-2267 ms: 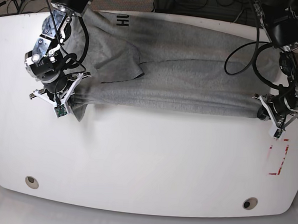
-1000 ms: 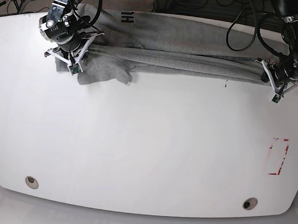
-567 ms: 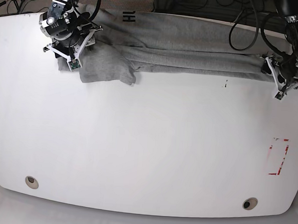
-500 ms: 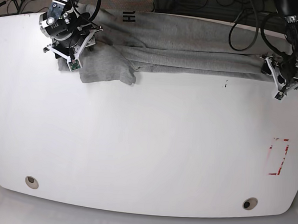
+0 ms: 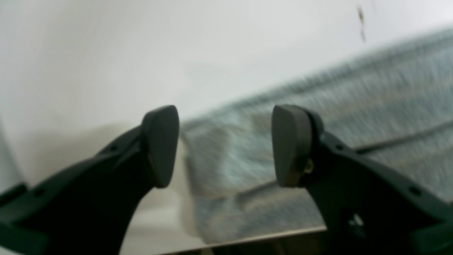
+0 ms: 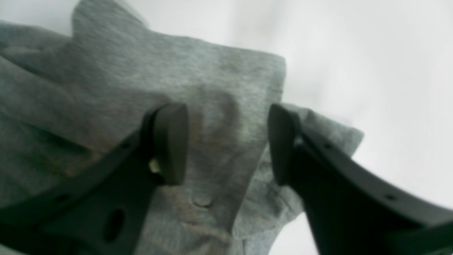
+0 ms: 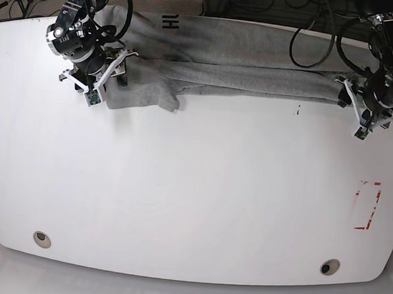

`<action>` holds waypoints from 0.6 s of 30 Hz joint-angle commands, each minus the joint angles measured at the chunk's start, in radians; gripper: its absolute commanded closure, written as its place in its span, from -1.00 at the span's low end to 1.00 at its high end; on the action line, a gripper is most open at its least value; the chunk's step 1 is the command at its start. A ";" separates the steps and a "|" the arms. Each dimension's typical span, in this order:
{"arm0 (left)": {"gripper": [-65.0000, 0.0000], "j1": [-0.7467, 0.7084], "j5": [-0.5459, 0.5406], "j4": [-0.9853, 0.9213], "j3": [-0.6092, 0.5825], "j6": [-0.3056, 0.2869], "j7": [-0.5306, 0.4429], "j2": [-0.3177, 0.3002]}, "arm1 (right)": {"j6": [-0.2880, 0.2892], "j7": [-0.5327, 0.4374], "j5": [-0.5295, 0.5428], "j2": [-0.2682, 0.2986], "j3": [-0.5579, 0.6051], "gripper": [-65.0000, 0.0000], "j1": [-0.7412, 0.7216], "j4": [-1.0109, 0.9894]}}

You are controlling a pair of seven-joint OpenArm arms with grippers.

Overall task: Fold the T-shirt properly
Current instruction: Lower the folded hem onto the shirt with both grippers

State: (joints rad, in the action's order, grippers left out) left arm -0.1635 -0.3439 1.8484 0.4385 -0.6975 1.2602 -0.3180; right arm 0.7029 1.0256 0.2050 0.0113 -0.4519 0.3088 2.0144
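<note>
Spanning the far edge of the white bench [image 7: 194,199], the grey T-shirt [image 7: 253,71] lay in a long folded band. Both the left gripper [image 5: 224,145] and right gripper [image 6: 226,141] hung spread above its ends, pinching nothing.

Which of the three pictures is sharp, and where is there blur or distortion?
Base view: sharp and evenly lit, though the white table bulges at its edges. Left wrist view: the T-shirt is streaked by motion blur. Right wrist view: soft focus on cloth and pincer fingers alike.
</note>
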 commanded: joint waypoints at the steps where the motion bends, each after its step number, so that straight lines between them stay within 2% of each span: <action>1: -0.20 -0.003 0.004 -0.033 0.012 -0.001 -0.010 0.001 | -0.005 -0.018 0.024 0.002 0.003 0.39 -0.006 0.001; 5: -0.20 -0.034 0.004 -0.099 0.043 -0.001 -0.021 0.007 | -0.005 -0.020 0.024 0.002 0.003 0.74 -0.006 -0.039; 6: -0.20 -0.040 0.004 -0.111 0.053 -0.001 -0.024 0.010 | -0.005 -0.021 0.023 0.002 0.003 0.77 -0.006 -0.047; 11: -0.18 -0.057 0.004 -0.180 0.102 -0.001 -0.040 0.012 | -0.005 -0.063 0.014 0.003 0.003 0.78 -0.006 -0.099; 15: 0.07 -0.055 0.004 -0.211 0.102 -0.001 -0.041 0.010 | -0.005 -0.110 0.012 0.029 0.002 0.78 -0.006 -0.191; 18: 0.16 -0.051 0.004 -0.217 0.093 -0.001 -0.041 0.010 | -0.005 -0.136 0.012 0.054 0.002 0.78 -0.012 -0.257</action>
State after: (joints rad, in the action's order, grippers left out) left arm -0.2184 -0.3408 1.6279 0.5346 -0.6971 1.2228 -0.2943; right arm 0.6994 0.9104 0.2161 0.0345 -0.4431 0.3035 1.7821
